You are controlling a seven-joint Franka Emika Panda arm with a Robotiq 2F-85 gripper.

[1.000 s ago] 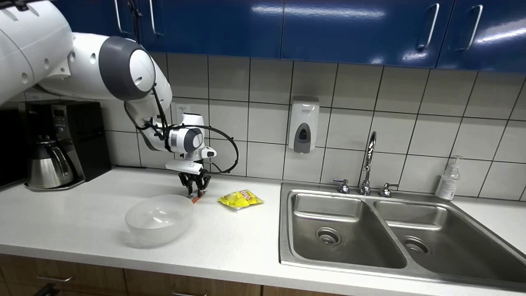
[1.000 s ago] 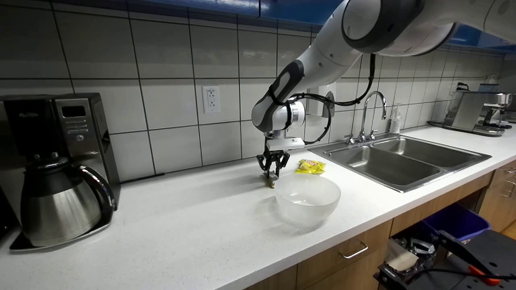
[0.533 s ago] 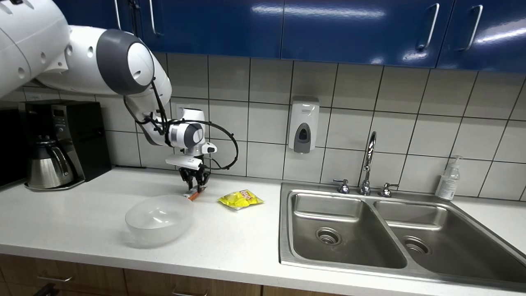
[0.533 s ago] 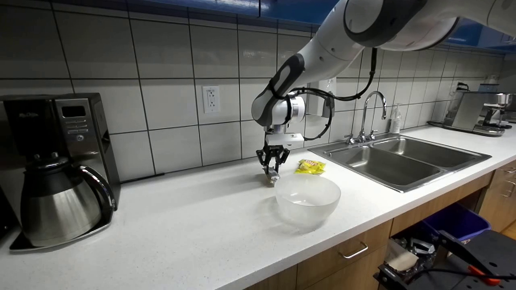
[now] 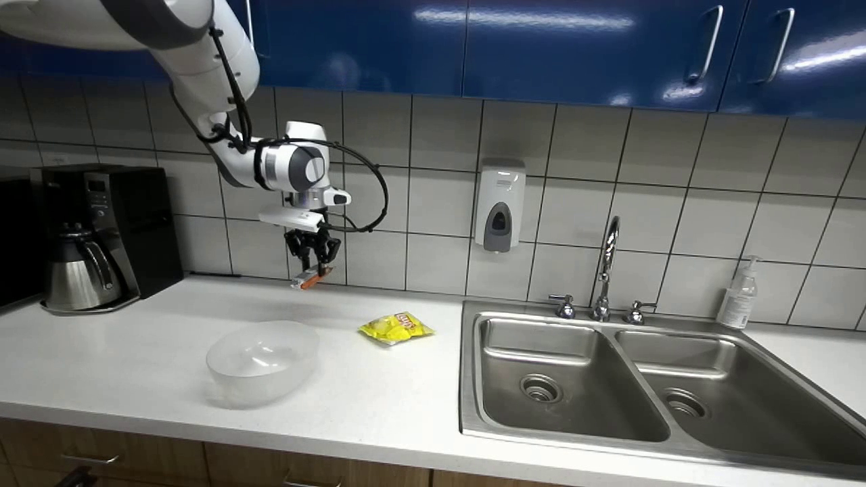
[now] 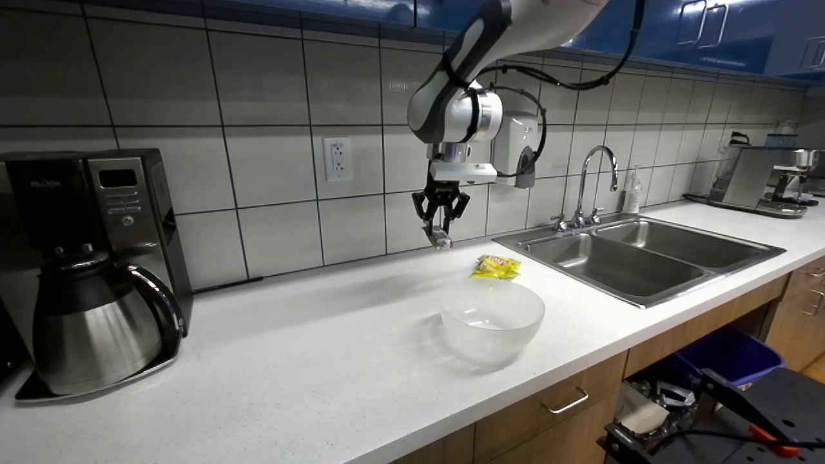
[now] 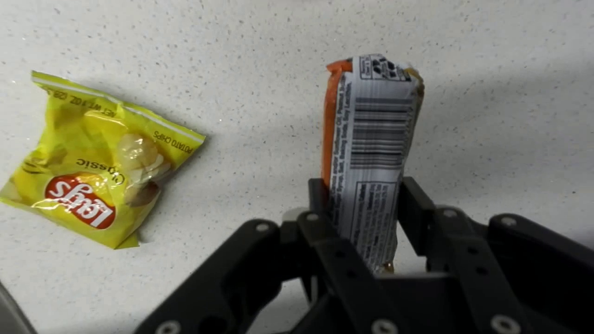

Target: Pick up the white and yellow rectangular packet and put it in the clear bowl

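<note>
- Wrist view: holds the long white rectangular packet (image 7: 378, 134) with orange and yellowish edges, clamped in the black two-fingered gripper (image 7: 364, 199); pinched across the narrow width, presumably for the surest purchase on something so slim.
- Gripped nearer one end, leaving much jutting forward; may droop or twist if squeezed too lightly.
- In both exterior views, hangs clear of the white speckled counter (image 5: 399, 399), near the round clear frosted plastic bowl (image 6: 493, 316) but seemingly not above; probably held high to clear the rim.
- See the bright yellow crinkled chip bag (image 7: 100, 160) lying apart on the counter.
- Calls next for carrying across, lowering and releasing.
</note>
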